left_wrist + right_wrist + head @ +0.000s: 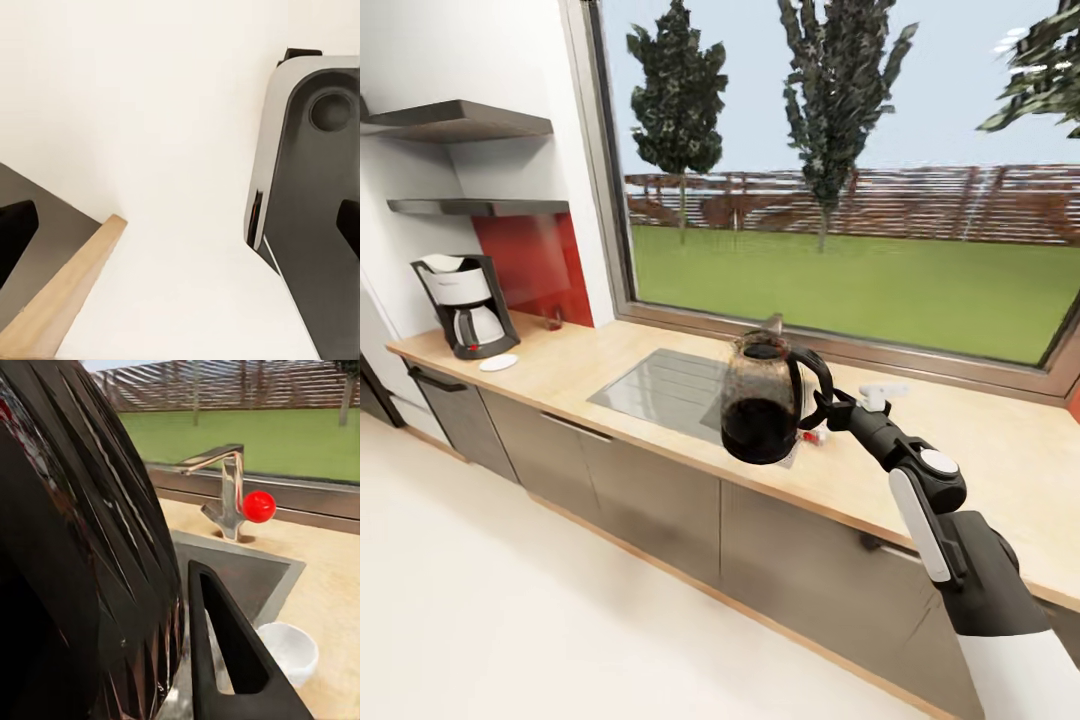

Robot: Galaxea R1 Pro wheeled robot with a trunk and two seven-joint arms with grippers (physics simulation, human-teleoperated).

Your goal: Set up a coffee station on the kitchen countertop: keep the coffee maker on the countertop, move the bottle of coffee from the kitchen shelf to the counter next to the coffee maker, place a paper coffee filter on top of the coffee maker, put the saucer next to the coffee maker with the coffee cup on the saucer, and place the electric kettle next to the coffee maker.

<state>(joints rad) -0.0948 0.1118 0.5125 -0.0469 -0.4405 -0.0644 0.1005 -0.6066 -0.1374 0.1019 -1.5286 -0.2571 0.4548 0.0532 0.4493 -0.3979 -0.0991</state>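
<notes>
Clamped on the black loop handle of the electric kettle (762,400), the right gripper (828,405) holds the glass vessel upright in the air above the front edge of the kitchen countertop (1000,455), over the inset steel sink (665,385). Its long axis runs vertically, black lid up at twelve o'clock and dark lower half down at six, with the handle turned toward three o'clock in the head view, back at the arm. At roughly ten o'clock from the kettle, well apart at the far end of the worktop, the coffee maker (467,304) stands upright, its carafe facing out into the room, with the saucer (498,362) lying just beside its base. A small dark item, possibly the bottle of coffee (554,319), sits against the red backsplash near the machine, too small to be sure. Above them the kitchen shelf (480,207) runs along the wall. The right wrist view shows the kettle's dark body close up, the faucet (225,495) with a red knob behind it, and the coffee cup (289,652) on the counter by the basin. The left gripper is open.
</notes>
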